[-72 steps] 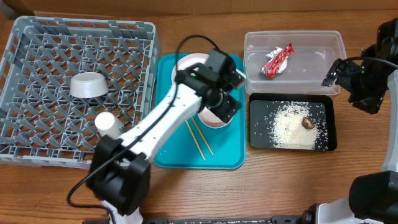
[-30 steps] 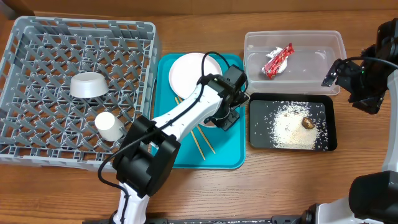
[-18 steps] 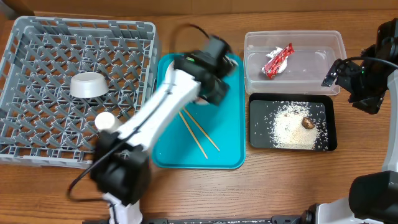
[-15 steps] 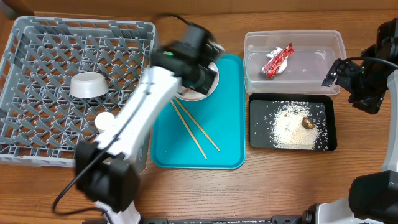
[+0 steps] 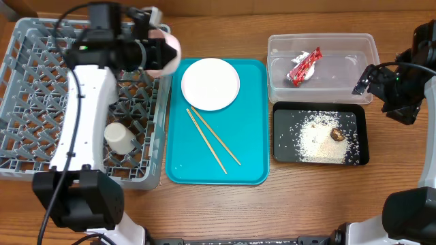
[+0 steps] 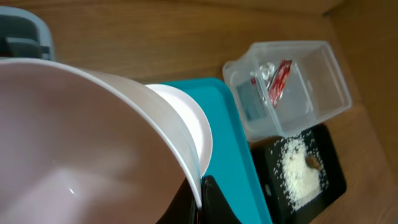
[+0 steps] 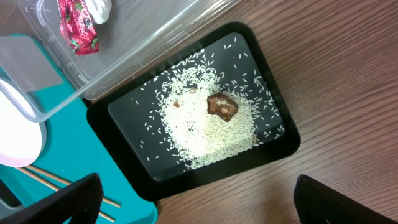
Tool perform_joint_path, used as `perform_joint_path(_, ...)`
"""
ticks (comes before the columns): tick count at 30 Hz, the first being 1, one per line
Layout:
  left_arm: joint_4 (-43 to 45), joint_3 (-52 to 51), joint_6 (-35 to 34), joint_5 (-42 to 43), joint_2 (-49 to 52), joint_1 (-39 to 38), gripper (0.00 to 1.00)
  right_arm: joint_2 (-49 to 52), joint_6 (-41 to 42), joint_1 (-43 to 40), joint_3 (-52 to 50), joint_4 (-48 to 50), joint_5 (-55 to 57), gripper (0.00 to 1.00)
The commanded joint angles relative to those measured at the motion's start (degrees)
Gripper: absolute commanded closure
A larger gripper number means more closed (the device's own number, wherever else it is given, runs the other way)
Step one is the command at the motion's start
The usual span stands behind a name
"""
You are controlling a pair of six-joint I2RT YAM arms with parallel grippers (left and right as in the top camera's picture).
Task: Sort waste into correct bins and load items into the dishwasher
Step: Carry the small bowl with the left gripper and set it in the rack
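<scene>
Dish rack [image 5: 41, 41] sits on the left arm's own side. The small pinkish-white dish [image 5: 165, 56], tilted, hangs at that rack's right wall near the far corner, pinched by its rim in the left gripper [image 5: 151, 53]. Free pegs lie leftward of it, so setting it down probably wants a short carry inward. The right gripper [image 7: 196, 186], spread wide, hovers by the black tray [image 7: 124, 162], well apart.
</scene>
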Motion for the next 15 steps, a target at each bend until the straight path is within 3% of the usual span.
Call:
perform_joint_path(1,1.49,0.66,-2.84,8.33,1.44,3.3,0.96,-1.01,-0.02,-0.2,0.02,0.11,-0.11,0.0)
perform_joint_path(15,11.3,0.57,-13.62,14.47,8.07,10.01,0.96,-1.01,-0.02,-0.2,0.02,0.09,-0.11,0.0)
